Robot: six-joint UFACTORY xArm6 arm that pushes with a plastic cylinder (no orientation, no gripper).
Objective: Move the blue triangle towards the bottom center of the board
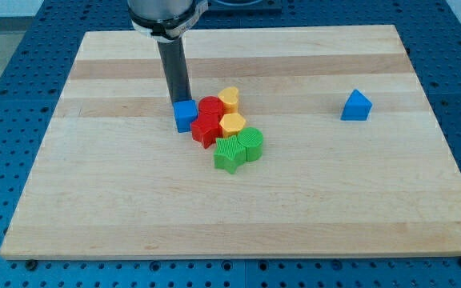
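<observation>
You get a single view, set high at the near edge, looking down and away across the whole wooden worktop [294,208].

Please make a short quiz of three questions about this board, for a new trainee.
1. True or false: my tip touches the blue triangle.
2. Which block is nearest my tip? A) blue cube B) green star C) yellow heart
3. Fill in: the blue triangle stands alone toward the view's ____.

Key: 1 false, it is far from the tip; 2 A; 3 right.
</observation>
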